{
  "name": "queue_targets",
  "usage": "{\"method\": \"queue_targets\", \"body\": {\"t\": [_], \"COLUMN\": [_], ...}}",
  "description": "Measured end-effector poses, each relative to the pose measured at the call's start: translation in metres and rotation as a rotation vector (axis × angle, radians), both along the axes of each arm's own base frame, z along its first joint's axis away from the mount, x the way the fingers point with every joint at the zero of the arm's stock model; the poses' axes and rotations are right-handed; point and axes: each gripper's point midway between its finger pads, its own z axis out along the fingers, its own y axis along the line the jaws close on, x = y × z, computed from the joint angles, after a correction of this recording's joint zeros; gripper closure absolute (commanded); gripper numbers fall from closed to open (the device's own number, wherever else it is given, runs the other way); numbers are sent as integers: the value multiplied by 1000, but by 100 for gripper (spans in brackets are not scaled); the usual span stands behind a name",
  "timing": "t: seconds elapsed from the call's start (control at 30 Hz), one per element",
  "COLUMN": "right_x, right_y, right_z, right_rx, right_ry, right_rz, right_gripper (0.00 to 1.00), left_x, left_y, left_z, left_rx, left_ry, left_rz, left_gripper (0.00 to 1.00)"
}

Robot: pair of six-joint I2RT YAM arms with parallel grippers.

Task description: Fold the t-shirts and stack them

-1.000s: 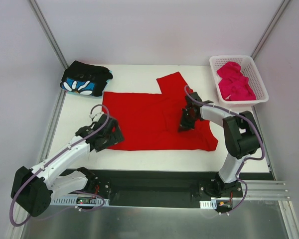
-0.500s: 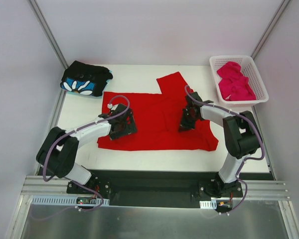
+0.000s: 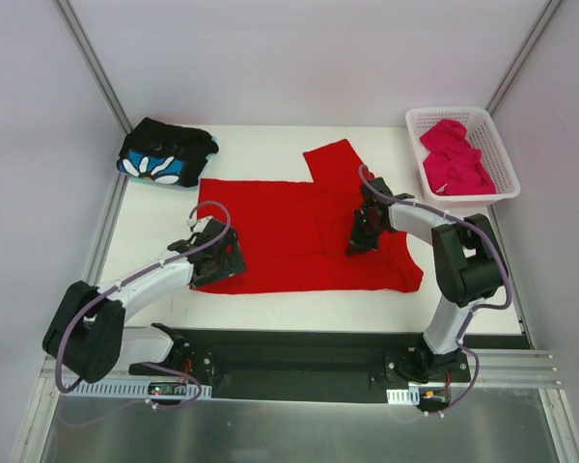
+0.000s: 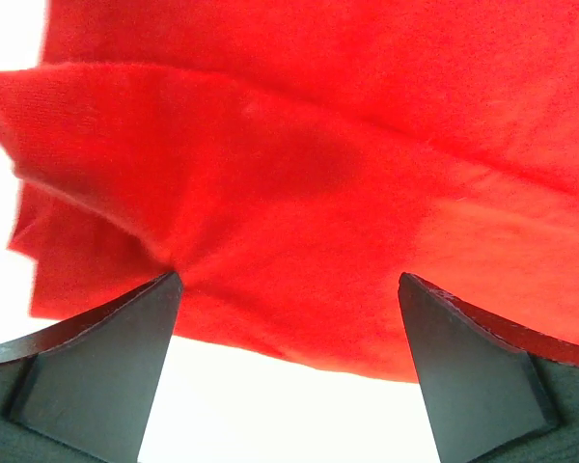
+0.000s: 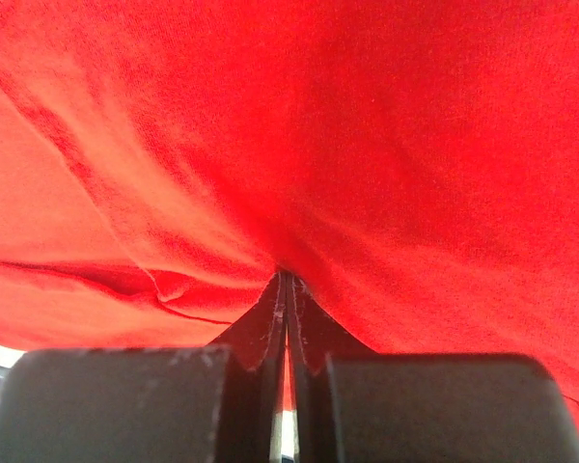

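Red t-shirt [image 3: 280, 231] flat on the desk [image 3: 270, 143], mid-fold: left end effector [image 3: 220, 258] wide open and empty over the near hem, right end effector [image 3: 359, 241] shut mid-cloth, perhaps pinching. Next, clamp hem, fold over

basket [image 3: 451, 111] far right, black shirt [image 3: 166, 152] far left

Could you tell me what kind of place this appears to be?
Probably a robotics lab test cell rather than a home: plain white panels in a metal frame enclose a white table, robot arms are bolted to a black base plate at its edge, and a red t-shirt lies spread out.
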Motion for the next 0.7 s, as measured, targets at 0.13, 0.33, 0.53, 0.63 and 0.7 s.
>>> {"method": "queue_targets", "body": {"t": [0.13,0.33,0.53,0.63,0.7], "right_x": [0,0,0,0,1], "right_y": [-1,0,0,0,0], "right_z": [0,0,0,0,0], "right_rx": [-1,1,3,3,4], "right_ry": [3,4,11,16,18], "right_rz": [0,5,5,4,4], "right_gripper": [99,99,99,99,99], "left_x": [-15,-28,-23,-4,11], "left_y": [24,68,63,54,50], "left_z": [4,1,16,40,56], "left_rx": [55,85,43,13,-1], "left_ry": [14,44,34,-27,-72], "left_rz": [44,192,191,182,182], "left_gripper": [3,5,6,5,5]}}
